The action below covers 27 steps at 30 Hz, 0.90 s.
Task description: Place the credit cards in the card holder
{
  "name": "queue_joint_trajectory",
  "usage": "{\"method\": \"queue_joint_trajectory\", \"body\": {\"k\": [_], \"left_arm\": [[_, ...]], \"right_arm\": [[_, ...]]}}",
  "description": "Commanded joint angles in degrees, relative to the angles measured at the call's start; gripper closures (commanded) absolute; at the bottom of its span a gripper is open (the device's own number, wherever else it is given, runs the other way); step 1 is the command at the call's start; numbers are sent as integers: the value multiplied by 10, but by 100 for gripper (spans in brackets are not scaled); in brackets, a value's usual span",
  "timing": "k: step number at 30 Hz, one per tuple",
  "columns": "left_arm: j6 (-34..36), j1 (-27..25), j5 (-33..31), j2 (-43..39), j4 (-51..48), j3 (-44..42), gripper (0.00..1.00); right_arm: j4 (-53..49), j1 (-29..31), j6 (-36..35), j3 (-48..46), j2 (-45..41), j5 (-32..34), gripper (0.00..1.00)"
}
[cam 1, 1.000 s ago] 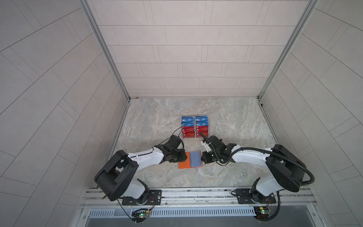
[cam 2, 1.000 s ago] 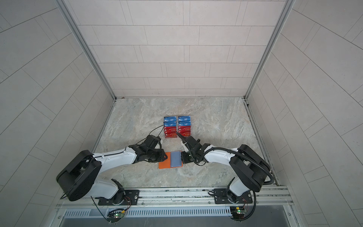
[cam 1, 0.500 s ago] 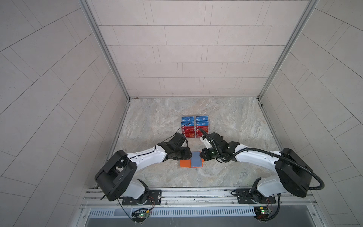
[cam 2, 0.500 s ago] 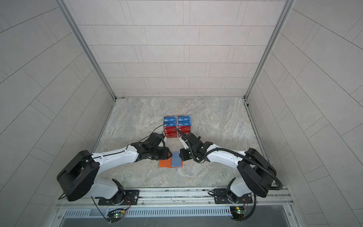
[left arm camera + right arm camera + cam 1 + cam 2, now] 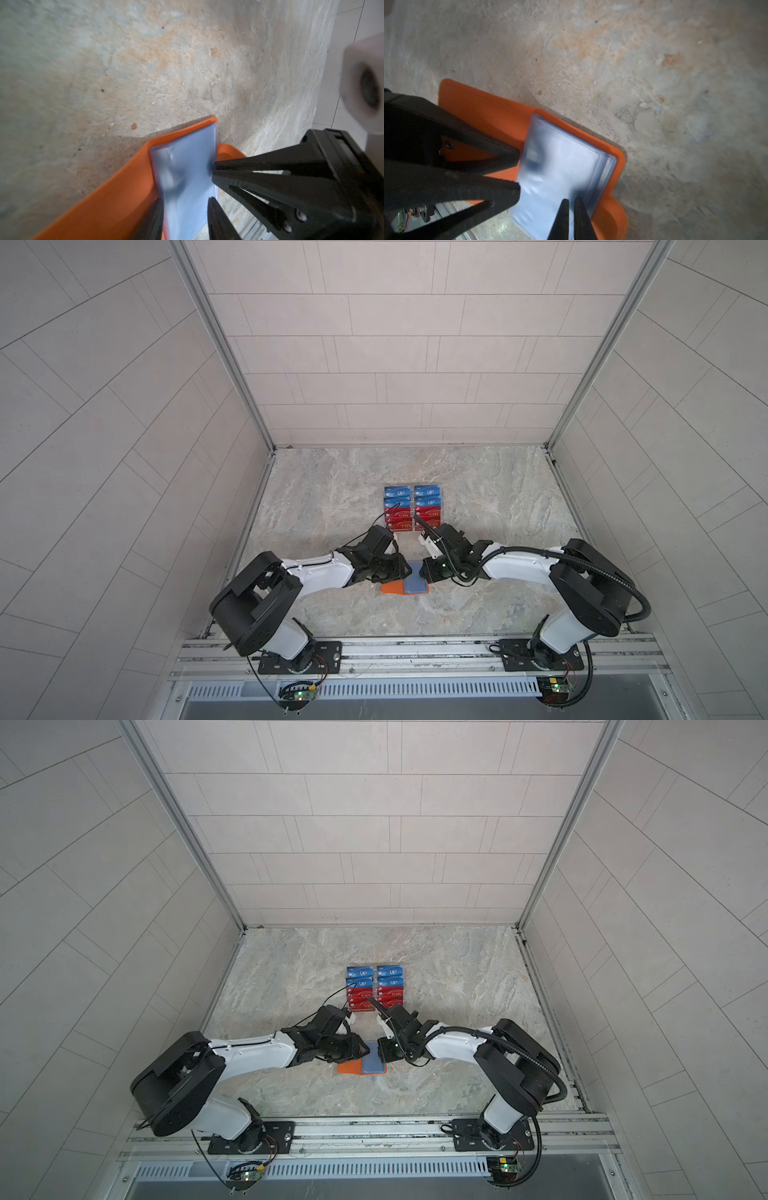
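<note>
holder-opening step: card holder (image 5: 392, 588) lies open between the fingertips. left fingers (image 5: 406, 571) spread astride its sleeves (image 5: 560, 166), right fingers (image 5: 424, 572) pressed together at the sleeve edge. next, likely: fetch credit cards (image 5: 413, 508) beyond them.

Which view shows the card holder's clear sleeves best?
Right wrist: the sleeves sit close, layered edges clear against the orange cover. Left wrist shows them blurred; both top views, only a small bluish patch.

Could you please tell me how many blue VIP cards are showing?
4 blue cards: two side by side in the rearmost row, two in the row just before it; others may be stacked behind.
</note>
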Motion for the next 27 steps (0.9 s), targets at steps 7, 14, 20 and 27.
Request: {"method": "queue_joint_trajectory", "body": {"k": [7, 14, 20, 27], "left_arm": [[-14, 2, 12, 20, 51, -22, 67], [-32, 3, 30, 35, 104, -41, 68], [-44, 4, 37, 45, 132, -50, 67], [-91, 9, 55, 54, 218, -78, 68]], "right_arm": [[7, 3, 10, -13, 15, 13, 90], [7, 2, 14, -16, 16, 16, 90], [9, 2, 16, -20, 16, 17, 90], [11, 2, 18, -19, 12, 16, 90]]}}
